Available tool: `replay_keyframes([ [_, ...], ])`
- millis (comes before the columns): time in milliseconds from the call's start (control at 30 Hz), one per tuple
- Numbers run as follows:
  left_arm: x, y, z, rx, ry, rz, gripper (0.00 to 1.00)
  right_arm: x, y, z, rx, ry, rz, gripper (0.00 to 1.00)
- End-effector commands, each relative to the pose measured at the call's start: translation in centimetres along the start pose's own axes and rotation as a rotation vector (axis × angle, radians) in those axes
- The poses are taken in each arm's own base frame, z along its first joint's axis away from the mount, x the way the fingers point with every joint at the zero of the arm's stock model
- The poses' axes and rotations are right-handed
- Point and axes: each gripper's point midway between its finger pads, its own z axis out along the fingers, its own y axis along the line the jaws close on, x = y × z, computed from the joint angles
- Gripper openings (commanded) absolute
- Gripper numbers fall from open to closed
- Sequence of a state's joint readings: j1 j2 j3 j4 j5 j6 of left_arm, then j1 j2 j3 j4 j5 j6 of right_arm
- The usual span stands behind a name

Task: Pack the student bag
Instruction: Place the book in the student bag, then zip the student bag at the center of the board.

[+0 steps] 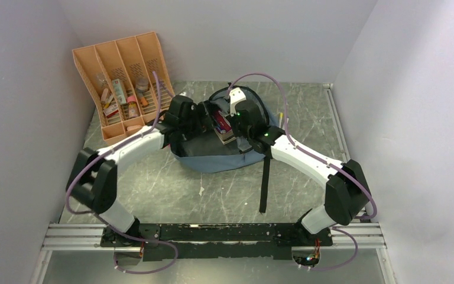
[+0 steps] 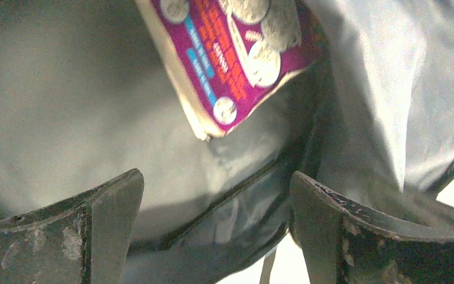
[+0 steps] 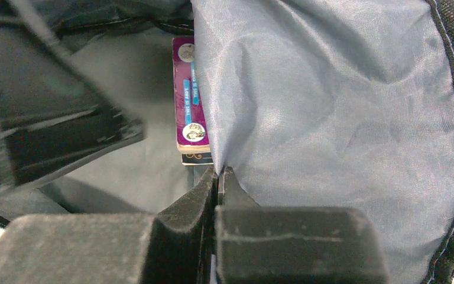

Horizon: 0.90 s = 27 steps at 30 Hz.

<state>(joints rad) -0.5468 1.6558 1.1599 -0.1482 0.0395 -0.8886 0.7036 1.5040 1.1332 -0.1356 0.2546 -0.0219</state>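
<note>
at the middle of the desk (image 1: pixel 171 189): the student bag (image 1: pixel 213 161) lies a little toward the back wall, mouth open upward, with both arms meeting over it.
bag strap: a black strap (image 1: pixel 265 183) trails from the bag toward the near edge of the desk.
in the bag's mouth: a purple book (image 1: pixel 223 125) printed with round pictures sits tilted, wholly inside, against the pale lining.
left hand (image 2: pixel 214 177): open, jaws wide apart, gripping nothing. it hangs over the bag's interior, and the book lies just beyond its fingertips, apart from them.
right hand (image 3: pixel 219 173): closed, tips pressed together on a fold of the bag's grey lining, whose creases run up from the pinch. the book stands just behind that fold.
back left corner: an orange slotted tray (image 1: pixel 88 59) leans at the wall, with small bottles and packets in its compartments.
</note>
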Motion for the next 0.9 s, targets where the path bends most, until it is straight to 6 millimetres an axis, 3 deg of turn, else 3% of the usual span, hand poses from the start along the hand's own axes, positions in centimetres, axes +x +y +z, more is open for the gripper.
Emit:
replay_keyframes([
  [0, 0.8, 1.1, -4.5, -0.008, 0.003, 0.115, 0.97, -1.8, -0.1, -0.8, 0.012, -0.065, 0.011, 0.00],
  [67, 0.2, 1.9, -6.6, -0.019, -0.052, 0.177, 0.96, -1.8, 0.1, -0.7, 0.000, -0.060, 0.012, 0.00],
  [233, -3.8, 5.5, -12.2, -0.183, -0.258, 0.291, 0.95, -1.3, 0.6, -0.3, -0.024, -0.040, 0.007, 0.00],
  [400, -5.1, 10.1, -14.8, -0.413, -0.321, 0.339, 0.94, -0.5, 0.6, 0.0, -0.017, -0.016, -0.006, 0.00],
  [600, -4.1, 12.4, -13.9, -0.456, -0.255, 0.356, 0.94, -0.3, 0.6, -0.1, -0.021, -0.010, -0.007, 0.00],
  [867, -2.5, 14.5, -10.6, -0.445, -0.127, 0.335, 0.90, 0.5, 0.9, 0.0, -0.034, 0.009, -0.022, 0.00],
])
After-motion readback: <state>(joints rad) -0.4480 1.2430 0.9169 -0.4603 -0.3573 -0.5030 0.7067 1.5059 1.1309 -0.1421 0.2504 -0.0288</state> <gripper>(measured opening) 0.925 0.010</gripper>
